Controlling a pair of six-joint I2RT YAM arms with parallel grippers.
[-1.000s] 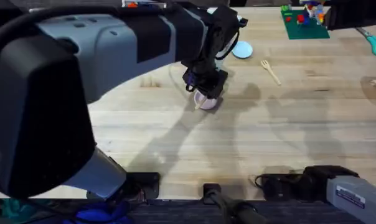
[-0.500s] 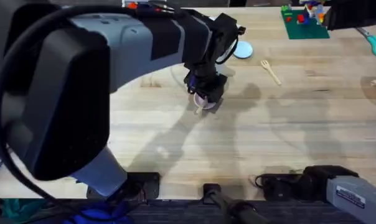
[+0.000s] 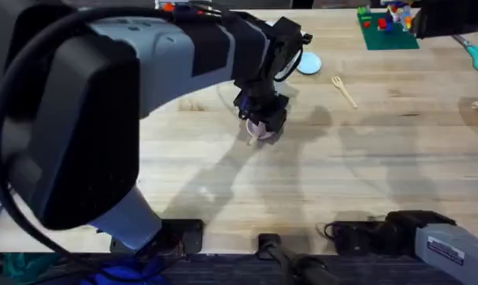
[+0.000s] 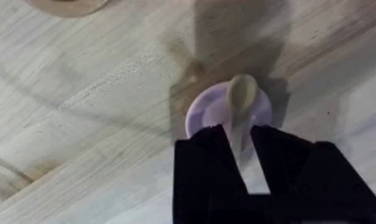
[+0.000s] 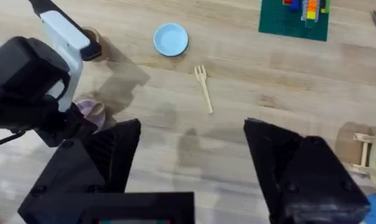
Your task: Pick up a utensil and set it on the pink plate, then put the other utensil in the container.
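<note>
Overhead: left tool (image 3: 260, 119) low over small round pale-pink plate (image 3: 262, 131) on wooden surface (image 3: 342, 182). Pale wooden fork (image 3: 343, 90) lies well apart, untouched; second step pending.

Left wrist: small pale wooden spoon (image 4: 240, 106) has bowl on plate, handle between fingers; grip or release unclear.

Right wrist: right tool (image 5: 191, 158) wide open, empty; fork ahead.

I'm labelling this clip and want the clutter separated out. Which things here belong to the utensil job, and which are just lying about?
Part of the job:
- spoon, over the pink plate, between the left gripper fingers
- fork, lying on the table
- brown container

Lying about:
- light-blue plate
- green board with small colourful pieces
- teal scissors
</note>
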